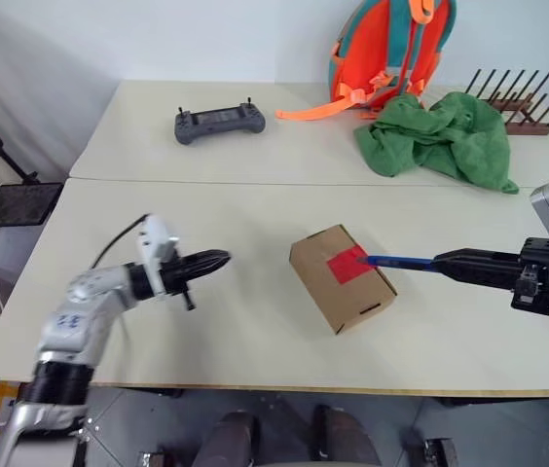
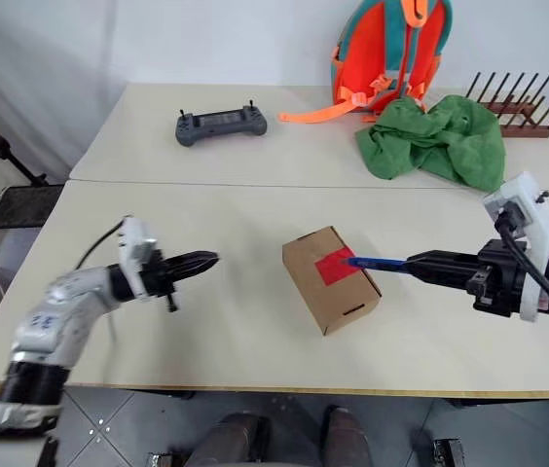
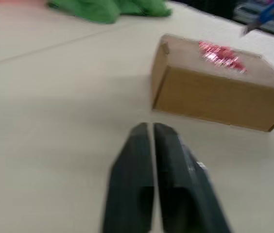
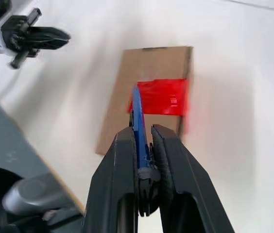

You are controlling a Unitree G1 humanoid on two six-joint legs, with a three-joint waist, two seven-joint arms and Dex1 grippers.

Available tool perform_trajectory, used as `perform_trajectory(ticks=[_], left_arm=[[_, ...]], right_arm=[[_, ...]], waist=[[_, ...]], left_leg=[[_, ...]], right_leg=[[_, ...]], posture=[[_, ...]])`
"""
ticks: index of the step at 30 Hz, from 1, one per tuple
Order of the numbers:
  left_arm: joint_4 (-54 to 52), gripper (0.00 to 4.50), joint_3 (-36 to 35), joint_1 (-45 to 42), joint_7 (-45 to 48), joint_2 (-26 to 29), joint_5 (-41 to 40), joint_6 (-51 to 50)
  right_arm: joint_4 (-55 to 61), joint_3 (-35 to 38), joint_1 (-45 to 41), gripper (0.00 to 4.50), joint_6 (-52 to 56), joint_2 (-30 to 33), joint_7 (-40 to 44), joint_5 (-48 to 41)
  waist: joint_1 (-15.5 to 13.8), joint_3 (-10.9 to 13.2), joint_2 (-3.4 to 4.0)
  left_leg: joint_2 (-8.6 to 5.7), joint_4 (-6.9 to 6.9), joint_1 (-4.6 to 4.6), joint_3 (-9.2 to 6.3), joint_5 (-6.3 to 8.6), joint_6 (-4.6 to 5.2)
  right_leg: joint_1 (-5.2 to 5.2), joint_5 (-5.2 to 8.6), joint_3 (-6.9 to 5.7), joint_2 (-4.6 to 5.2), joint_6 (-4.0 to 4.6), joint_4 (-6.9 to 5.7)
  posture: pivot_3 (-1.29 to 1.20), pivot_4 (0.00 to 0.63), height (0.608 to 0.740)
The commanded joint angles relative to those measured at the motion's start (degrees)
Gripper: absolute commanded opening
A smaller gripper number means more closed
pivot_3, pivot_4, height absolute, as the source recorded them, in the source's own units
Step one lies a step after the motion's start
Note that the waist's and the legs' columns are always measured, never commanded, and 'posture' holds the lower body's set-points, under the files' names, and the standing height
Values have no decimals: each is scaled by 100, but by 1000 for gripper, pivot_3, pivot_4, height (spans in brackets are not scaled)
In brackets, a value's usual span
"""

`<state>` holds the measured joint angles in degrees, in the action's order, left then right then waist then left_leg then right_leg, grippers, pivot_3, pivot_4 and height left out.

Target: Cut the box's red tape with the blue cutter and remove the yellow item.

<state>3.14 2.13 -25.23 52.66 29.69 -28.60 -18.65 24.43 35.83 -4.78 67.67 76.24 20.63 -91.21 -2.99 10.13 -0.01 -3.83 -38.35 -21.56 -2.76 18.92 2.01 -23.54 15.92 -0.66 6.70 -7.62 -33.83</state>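
**Cutter tip above the tape, box lying between the two arms**

Right gripper (image 1: 450, 262) clenched on the blue cutter (image 1: 401, 261), handle pinched between the two black fingers, blade end pointing toward nine o'clock in the head views. Tip held in the air above the box, with a clear gap to the red tape (image 1: 346, 264). Long axis of the cutter running roughly three-to-nine, crossing the tape patch along its shorter side, so the coming stroke looks like a draw along that same line across the flap seam.

Box (image 1: 341, 279) sitting near the middle of the front table (image 1: 206, 360), turned askew, long axis running from about eleven o'clock to five o'clock, flaps shut, tape whole as far as can be seen. Yellow item presumably inside.

Left gripper (image 1: 218, 261) shut, empty, hovering level at nine o'clock from the box, well apart, pointing toward three o'clock at the box's side wall. Right arm clearly the nearer one and the only one with a tool; left arm placed to brace the box if needed.

No brand, label or readable writing on box, cutter or tape.
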Motion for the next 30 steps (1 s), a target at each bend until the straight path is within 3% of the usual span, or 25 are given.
perform_trajectory(ticks=[1,6,15,30], left_arm=[[345,25,414,-718,-62,-553,357,178],[943,25,799,-1546,-137,-1250,772,127],[997,25,1294,-1837,-106,-1464,1317,-396],[625,25,1414,-1568,-130,-1501,1575,-622]], right_arm=[[-126,-347,-501,145,-142,233,-334,3],[-115,-1303,-1395,145,-153,300,-585,306],[-313,-2355,-2721,145,-5,-179,-754,921],[-291,-2528,-3029,145,322,-779,-592,1453]], waist=[[6,0,0],[38,1,-2],[121,2,-4],[98,2,-2]], left_leg=[[1,1,-1,2,1,-2],[4,3,-6,13,0,-6],[4,-3,-17,18,0,-6],[0,-63,-79,0,1,-6]], right_leg=[[-3,0,0,-2,0,1],[-16,0,-33,-8,-1,-1],[-26,-1,-32,-9,-1,-3],[-69,-2,-39,-6,-3,-35]], posture=[[0,150,740],[0,150,740],[0,150,740],[0,150,740]])
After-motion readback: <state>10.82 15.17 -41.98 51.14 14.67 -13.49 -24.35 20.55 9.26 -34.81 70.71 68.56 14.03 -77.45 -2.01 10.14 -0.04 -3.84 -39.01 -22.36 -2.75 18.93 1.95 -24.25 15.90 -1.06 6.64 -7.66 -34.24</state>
